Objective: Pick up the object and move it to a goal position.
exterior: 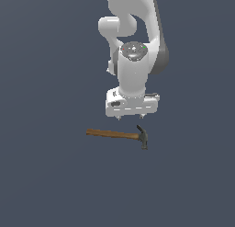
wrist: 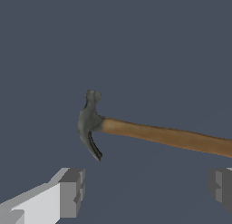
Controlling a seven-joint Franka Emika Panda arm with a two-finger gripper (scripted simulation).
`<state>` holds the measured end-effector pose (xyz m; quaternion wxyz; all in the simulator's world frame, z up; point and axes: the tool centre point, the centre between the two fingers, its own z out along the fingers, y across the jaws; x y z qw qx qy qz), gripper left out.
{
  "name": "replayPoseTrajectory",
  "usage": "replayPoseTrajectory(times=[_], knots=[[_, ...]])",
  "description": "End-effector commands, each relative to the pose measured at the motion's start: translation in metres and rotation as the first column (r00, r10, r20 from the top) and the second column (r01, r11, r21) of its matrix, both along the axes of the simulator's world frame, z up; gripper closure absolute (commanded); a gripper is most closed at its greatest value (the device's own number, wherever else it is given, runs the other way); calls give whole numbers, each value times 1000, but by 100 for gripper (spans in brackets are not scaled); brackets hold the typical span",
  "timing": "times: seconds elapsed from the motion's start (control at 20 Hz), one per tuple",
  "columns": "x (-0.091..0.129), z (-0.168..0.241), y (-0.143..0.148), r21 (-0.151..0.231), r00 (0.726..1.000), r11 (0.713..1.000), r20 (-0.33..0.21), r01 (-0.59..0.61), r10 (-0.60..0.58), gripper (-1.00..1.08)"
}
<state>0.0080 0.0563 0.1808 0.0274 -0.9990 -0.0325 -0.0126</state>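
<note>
I see the hammer [exterior: 120, 135] lying flat on the tabletop [exterior: 46, 175], handle running toward the exterior view's left, head at its right end. My gripper [exterior: 131, 116] hangs just above it, jaws spread wide and empty; in the wrist view the fingers [wrist: 72, 191] frame bare surface, with the hammer [wrist: 149, 132] off beyond them. I judge I must shift over the handle, jaws across its long axis, before descending.
</note>
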Motion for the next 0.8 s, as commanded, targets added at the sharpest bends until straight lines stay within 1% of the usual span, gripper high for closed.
replayPoseTrajectory(times=[0.0, 0.25, 0.45, 0.6, 0.75], knots=[[0, -2, -1, -2, 1000, 1000, 0, -17, 17, -92], [0, -8, -4, -9, 997, 997, 2, -77, 77, -92], [-1, -15, -8, -16, 989, 989, 2, -146, 146, -92], [-1, -21, -12, -23, 978, 977, 2, -210, 210, -92], [-2, -28, -16, -30, 959, 958, 1, -285, 285, -92]])
